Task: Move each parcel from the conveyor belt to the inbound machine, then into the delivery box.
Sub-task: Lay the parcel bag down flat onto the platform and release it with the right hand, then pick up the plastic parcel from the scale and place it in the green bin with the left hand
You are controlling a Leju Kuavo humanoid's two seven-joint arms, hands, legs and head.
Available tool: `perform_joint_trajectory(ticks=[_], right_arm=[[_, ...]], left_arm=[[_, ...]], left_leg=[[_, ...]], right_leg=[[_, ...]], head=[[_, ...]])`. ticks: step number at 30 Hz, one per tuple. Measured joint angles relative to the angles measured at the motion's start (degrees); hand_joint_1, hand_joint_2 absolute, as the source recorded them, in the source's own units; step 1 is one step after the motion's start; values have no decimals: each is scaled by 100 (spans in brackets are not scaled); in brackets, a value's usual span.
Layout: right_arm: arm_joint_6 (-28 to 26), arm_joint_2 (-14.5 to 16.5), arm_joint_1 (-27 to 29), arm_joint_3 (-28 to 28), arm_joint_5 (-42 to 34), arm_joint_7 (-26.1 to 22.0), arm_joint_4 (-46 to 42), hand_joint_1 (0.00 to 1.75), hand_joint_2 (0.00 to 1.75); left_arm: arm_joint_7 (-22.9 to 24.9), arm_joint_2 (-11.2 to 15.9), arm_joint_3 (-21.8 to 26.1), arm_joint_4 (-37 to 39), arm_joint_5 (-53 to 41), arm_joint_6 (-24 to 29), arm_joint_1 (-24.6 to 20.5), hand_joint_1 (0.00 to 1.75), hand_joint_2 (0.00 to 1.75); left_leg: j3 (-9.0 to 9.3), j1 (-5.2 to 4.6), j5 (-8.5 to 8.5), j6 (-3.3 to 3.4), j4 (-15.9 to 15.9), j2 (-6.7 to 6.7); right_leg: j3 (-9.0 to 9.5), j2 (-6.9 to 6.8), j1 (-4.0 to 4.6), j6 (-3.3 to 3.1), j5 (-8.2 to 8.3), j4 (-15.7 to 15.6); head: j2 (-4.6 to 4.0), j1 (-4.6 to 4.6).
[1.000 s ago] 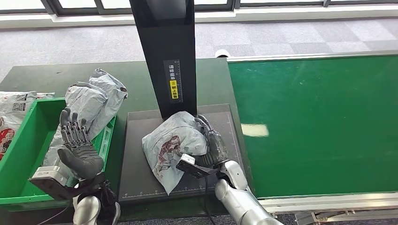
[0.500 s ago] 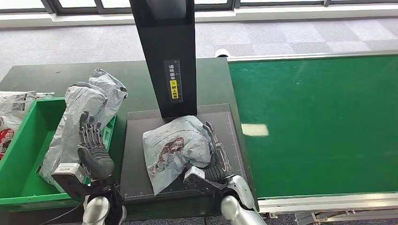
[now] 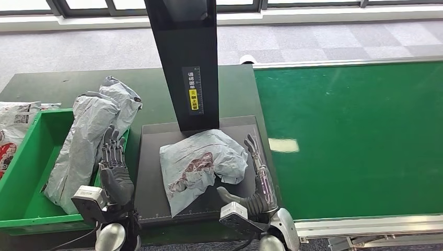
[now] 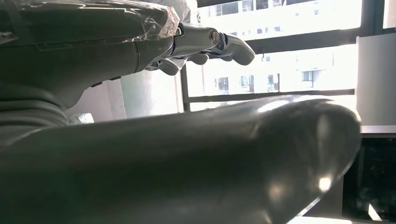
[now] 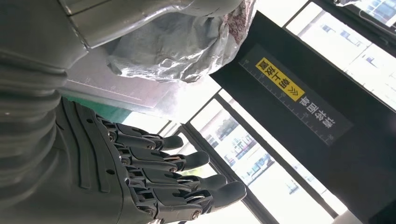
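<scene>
spreading straight, the right hand (image 3: 257,183) holds nothing just right of the grey parcel (image 3: 201,163) on the inbound machine's plate (image 3: 151,172); the left hand (image 3: 115,167), fingers extended and apart, stands empty left of that plate; another grey parcel (image 3: 89,141) leans over the green delivery box (image 3: 23,172) further left; the green conveyor belt (image 3: 355,136) lies right of the machine.

Scan plate hemmed in
Black column (image 3: 184,57) behind, grey parcel (image 3: 201,162) mid-plate; green conveyor belt (image 3: 355,136) lies open rightward.
</scene>
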Motion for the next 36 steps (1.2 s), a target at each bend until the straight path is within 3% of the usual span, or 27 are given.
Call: perform_joint_trajectory(ticks=[10,15,19,25,36], right_arm=[[179,-37,239,31,-81,-94,-494,0,175],[277,-38,488,12,-327,-530,-939,0,175],[324,-39,605,-4,-478,-731,-1223,0,175],[731,-36,690,-103,-518,-922,-1570,0,175],[976,-8,703,-150,-397,-964,-1737,0,175]], left_arm=[[-4,39,-17,-144,116,-582,110,0,0],[-12,84,-181,-372,-395,-618,224,0,0],[199,114,-388,-234,-1766,-272,167,0,175],[1280,73,-967,583,-4319,-79,-232,0,175],[1933,-264,-1598,2177,-5426,-57,-975,0,175]], left_leg=[[-1,0,-1,0,0,1],[-3,0,-2,0,0,-3],[0,-2,-1,0,0,-1],[3,-4,1,2,1,0],[0,-4,1,2,1,2]], right_leg=[[-3,1,0,0,-1,0],[-3,-2,0,1,-2,-2],[-2,-1,-1,1,-1,-5],[2,-2,-3,4,6,-6],[0,0,-2,4,6,-6]], head=[[0,0],[0,0],[0,0],[0,0],[0,0]])
